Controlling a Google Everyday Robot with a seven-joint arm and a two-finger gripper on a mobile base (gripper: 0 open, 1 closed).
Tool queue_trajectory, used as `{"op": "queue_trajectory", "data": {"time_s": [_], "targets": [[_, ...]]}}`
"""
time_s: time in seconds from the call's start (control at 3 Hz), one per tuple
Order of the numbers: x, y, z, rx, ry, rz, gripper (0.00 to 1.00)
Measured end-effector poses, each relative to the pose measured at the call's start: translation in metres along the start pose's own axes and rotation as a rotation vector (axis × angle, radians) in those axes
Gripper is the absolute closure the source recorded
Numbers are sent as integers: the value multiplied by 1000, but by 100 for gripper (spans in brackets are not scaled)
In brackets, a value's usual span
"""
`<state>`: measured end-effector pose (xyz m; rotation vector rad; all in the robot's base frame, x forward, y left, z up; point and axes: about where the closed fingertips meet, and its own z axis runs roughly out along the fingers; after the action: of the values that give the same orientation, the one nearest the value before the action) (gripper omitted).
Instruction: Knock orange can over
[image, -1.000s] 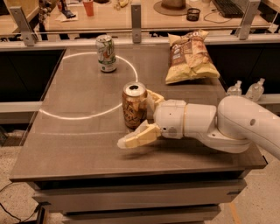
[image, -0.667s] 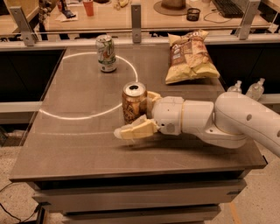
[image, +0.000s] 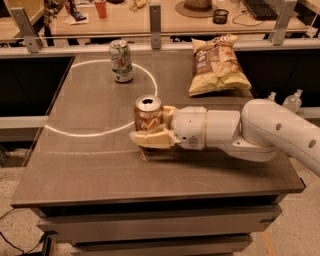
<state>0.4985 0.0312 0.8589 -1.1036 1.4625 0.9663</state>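
The orange can (image: 147, 112), copper-orange with a silver top, stands upright near the middle of the grey table (image: 90, 165). My gripper (image: 153, 126) reaches in from the right on a white arm and is closing, its fingers on either side of the can. The near finger (image: 149, 139) lies across the front of the can's base and hides its bottom. The far finger (image: 168, 113) is against the can's right side. Whether the fingers touch the can I cannot tell.
A white-and-green can (image: 121, 61) stands at the back of the table inside a pale circle line. A chip bag (image: 216, 66) lies at the back right. Two clear bottle tops (image: 294, 99) show past the right edge. A railing and desk run behind.
The gripper has moved away from the front edge and in against the can; the near finger now crosses the can's base. The can still stands upright, shifted slightly, if at all.
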Motion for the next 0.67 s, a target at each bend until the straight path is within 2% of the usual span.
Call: {"op": "queue_trajectory", "data": {"time_s": [0.33, 0.67], "targets": [[-14, -8, 0, -41, -19, 37, 88], [-42, -21, -4, -77, -37, 51, 100]]}}
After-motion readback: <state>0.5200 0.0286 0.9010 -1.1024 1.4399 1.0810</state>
